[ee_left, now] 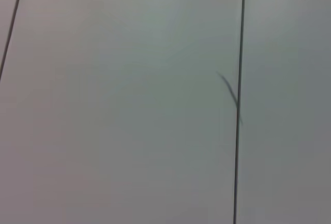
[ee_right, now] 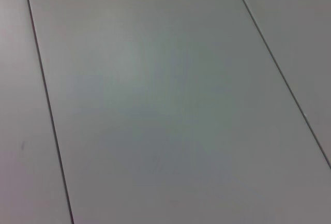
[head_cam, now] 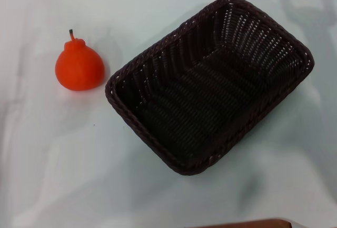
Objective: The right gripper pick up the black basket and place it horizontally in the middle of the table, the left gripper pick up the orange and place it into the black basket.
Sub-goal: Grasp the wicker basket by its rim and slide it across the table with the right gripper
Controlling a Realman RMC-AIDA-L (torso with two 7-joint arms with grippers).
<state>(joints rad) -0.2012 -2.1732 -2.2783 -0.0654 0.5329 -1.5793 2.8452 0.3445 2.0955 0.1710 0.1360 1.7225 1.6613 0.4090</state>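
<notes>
Both grippers out of frame; dark woven wicker basket (head_cam: pixel 210 86) and small bright orange fruit (head_cam: pixel 79 66) sit untouched on the plain white table (head_cam: pixel 63 165).

No arm or finger shows in any view, so arm pose: cannot tell, though the left gripper and the right gripper are both spread, and places cannot be referenced to the tool. Head view only: rectangular basket lies open side up, empty, turned diagonally, right of centre; the orange stands upright with its short dark stem on top, just beside the basket's left corner, not touching. A gripper-like shadow falls on the table beyond the basket's far right corner. A brown edge is cut off at the bottom. Both wrist views show only pale flat panels with thin dark seams (ee_left: pixel 239 100), (ee_right: pixel 46 100); neither basket nor fruit appears there.
</notes>
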